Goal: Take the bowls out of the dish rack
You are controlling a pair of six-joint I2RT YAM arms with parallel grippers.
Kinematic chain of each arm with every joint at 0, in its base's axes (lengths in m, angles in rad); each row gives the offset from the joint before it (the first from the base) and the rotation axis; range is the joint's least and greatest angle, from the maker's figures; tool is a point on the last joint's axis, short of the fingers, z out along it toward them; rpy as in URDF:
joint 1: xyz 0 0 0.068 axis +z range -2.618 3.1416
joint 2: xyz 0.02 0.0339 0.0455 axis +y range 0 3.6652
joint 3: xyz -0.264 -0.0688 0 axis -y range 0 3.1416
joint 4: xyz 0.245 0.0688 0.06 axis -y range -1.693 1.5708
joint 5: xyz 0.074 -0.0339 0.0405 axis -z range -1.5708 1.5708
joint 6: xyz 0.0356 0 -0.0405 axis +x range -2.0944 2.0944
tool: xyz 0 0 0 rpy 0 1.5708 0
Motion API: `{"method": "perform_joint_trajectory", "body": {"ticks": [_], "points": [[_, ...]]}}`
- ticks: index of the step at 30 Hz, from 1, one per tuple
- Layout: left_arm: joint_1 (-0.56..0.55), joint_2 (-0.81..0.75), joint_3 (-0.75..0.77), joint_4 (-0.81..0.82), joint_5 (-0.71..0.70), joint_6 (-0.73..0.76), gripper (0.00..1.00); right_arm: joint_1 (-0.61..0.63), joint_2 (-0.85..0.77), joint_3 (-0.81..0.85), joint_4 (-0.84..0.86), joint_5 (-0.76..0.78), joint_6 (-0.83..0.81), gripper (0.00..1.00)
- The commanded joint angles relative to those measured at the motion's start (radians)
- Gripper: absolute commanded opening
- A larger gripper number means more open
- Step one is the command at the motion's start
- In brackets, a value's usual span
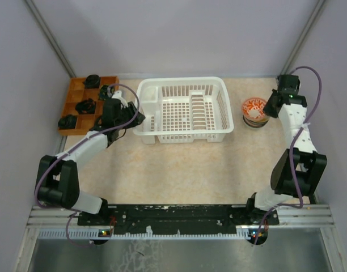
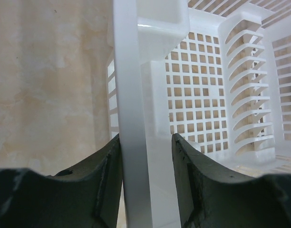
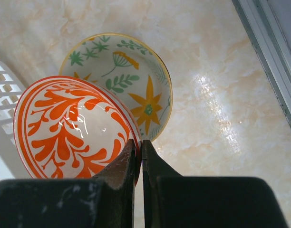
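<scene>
Beside the dish rack (image 1: pixel 182 80), the right gripper (image 3: pixel 138 145) pinches the orange bowl (image 3: pixel 69 128) at its rim while the left gripper (image 2: pixel 145 137) straddles the rack's wall, jaws parted.

A pale beige tabletop (image 1: pixel 179 170) with a marbled pattern fills the middle of the top view. Plain grey-lilac walls (image 1: pixel 179 34) close it in at 12, 9 and 3 o'clock, and slim metal posts (image 1: pixel 49 37) run down the two far corners. At 6 o'clock a silver slotted rail (image 1: pixel 179 215) edges the table, with a dull grey sheet (image 1: pixel 179 255) below it. Overhead light leaves a soft glare patch (image 3: pixel 217 109) on the tabletop (the right wrist view shows it best).
</scene>
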Motion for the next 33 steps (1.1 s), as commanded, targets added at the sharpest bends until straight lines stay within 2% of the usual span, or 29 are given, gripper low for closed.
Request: {"method": "perform_joint_trajectory", "body": {"ticks": [1, 14, 33], "points": [[-0.003, -0.030, -0.011, 0.010, 0.013, 0.011, 0.50, -0.027, -0.057, 0.000, 0.077, -0.029, 0.017, 0.00], [-0.003, -0.025, -0.019, 0.020, 0.016, 0.010, 0.50, -0.078, -0.045, -0.052, 0.121, -0.053, 0.046, 0.00], [-0.003, -0.027, -0.030, 0.039, 0.021, 0.003, 0.50, -0.094, 0.008, -0.033, 0.146, -0.044, 0.069, 0.00]]}}
